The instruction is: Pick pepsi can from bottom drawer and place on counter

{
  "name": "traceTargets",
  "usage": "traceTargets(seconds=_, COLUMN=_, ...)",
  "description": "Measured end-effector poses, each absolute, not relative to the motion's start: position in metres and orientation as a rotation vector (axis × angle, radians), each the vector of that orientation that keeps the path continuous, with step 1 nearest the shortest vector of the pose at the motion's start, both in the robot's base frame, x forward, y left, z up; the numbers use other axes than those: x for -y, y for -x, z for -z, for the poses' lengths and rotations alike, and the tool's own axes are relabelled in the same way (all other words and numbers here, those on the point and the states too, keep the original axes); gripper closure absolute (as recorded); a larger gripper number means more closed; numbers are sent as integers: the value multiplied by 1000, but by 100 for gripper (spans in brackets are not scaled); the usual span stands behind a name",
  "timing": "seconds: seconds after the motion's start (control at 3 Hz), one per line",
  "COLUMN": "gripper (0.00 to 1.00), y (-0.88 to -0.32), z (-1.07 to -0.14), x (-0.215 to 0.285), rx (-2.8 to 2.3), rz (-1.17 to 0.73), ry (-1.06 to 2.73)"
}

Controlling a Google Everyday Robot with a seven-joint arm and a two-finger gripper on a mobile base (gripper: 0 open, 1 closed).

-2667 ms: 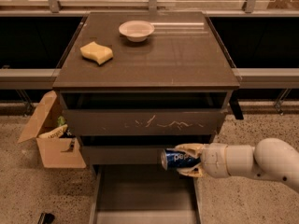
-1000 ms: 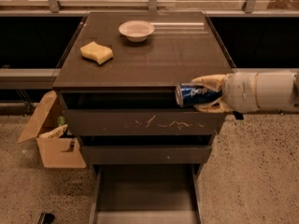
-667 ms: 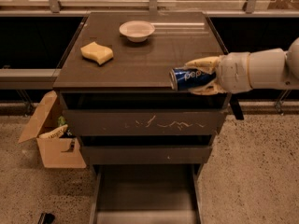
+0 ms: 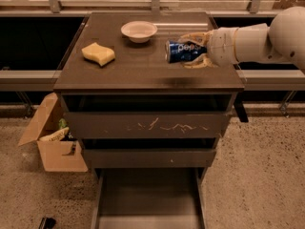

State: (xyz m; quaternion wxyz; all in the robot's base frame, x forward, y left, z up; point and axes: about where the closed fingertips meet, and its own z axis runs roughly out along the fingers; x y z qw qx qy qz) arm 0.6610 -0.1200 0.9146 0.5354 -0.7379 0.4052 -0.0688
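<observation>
My gripper (image 4: 192,50) is clenched on the pepsi can (image 4: 179,51), holding it on its side above the counter (image 4: 143,68), close to the right edge. The bottom drawer (image 4: 147,197) stands pulled out below. A yellow sponge (image 4: 98,54) lies near the left edge and a bowl (image 4: 138,31) near the back edge.

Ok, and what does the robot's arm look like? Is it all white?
Mostly. The arm is a fat, smooth, white tube with a big rounded joint at the right edge and a thin seam near the wrist. Its pincer, over the right side of the counter around the pepsi can, has two pale yellowish-tan fingers. No cables show.
</observation>
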Motion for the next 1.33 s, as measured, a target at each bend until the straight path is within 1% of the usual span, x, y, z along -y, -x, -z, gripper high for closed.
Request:
traceTargets(seconds=0.67, gripper=100, y=-708, z=-906, x=112, rx=-1179, rz=53, ry=1551)
traceTargets(seconds=1.0, gripper=74, y=-734, z=-888, x=112, rx=-1288, rz=-61, ry=1473)
traceTargets(seconds=1.33, gripper=50, y=-747, z=-876, x=117, rx=-1346, rz=-104, ry=1428)
